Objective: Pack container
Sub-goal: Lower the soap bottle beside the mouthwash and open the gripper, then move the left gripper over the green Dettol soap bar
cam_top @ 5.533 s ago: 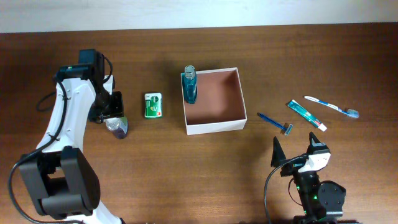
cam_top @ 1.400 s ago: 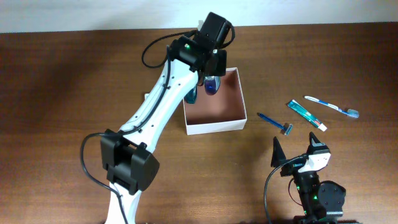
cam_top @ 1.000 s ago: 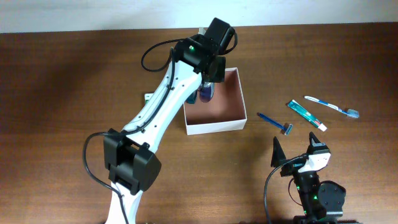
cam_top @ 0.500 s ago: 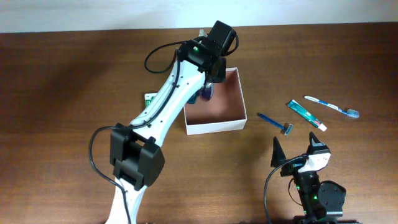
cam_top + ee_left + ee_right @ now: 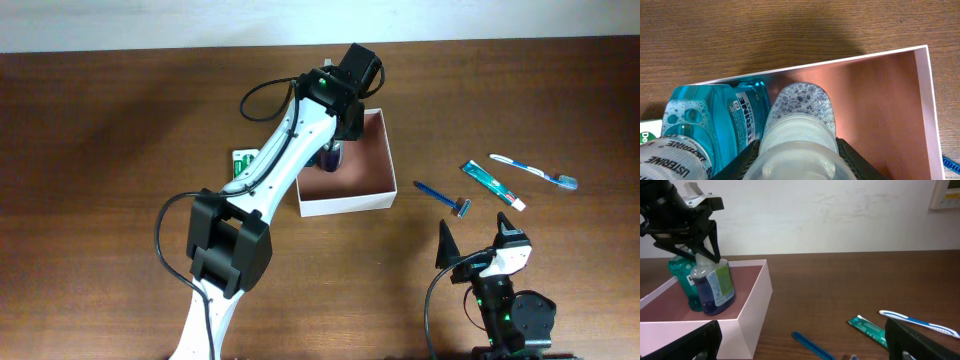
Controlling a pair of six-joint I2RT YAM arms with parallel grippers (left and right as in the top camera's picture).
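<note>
The container (image 5: 345,206) sits mid-table with its open side up, so read outward from your near edge toward it. Nearest you, the right gripper (image 5: 472,252) is parked with its jaws wide apart and nothing between them, well clear of the work. Just beyond it the blue razor (image 5: 445,198), the toothpaste tube (image 5: 492,184) and the toothbrush (image 5: 532,171) lie on bare wood to the right of the box. Each is apart from its neighbours, so you have room to come down on any of them. Left of the box a green packet (image 5: 241,160) lies partly under the arm. Inside, the near and right parts of the floor are free. At the far left the teal Listerine mouthwash bottle (image 5: 735,120) stands by the wall. The left gripper (image 5: 707,255) is clamped on the neck of a clear bottle of violet-blue liquid (image 5: 715,292), held upright just beside the mouthwash, probably to pack them tight. The wall hides its base, so I cannot tell whether it touches down. Release and rise straight up, minding the mouthwash bottle.
</note>
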